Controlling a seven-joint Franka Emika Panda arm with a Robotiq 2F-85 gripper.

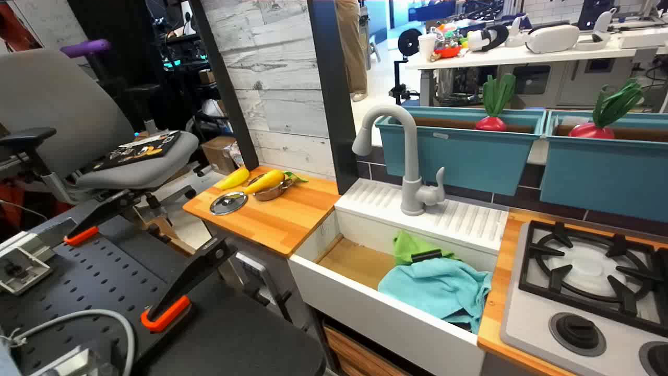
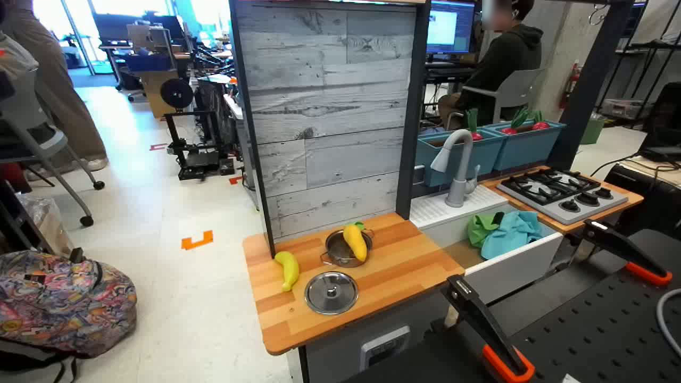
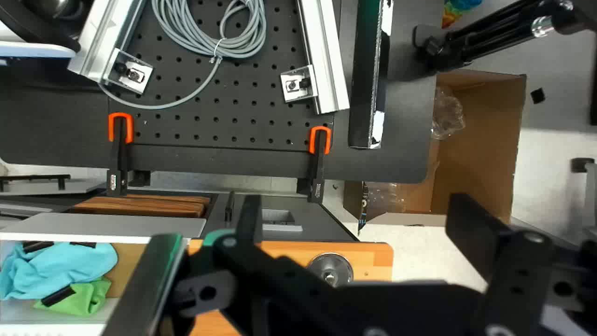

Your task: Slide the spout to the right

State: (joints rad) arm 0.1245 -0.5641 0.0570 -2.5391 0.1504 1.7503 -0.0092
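On the wooden counter (image 1: 308, 206) at left, in an exterior view, sit a banana (image 1: 234, 178), a lid (image 1: 228, 203) and a pot (image 1: 271, 195). Right of the counter, the spout (image 1: 411, 151) stands on the white ledge (image 1: 469, 222) behind the sink (image 1: 376, 318), well apart from the fingers (image 3: 475, 238). Its long axis is upright; in both exterior views it arches over, pointing left and downward. Green cloth (image 1: 409, 248) and blue cloth (image 1: 438, 287) occupy the sink's right part; the stove (image 1: 529, 313) is farther right. Wrist view: the gripper (image 3: 355, 210) has its fingers spread wide.
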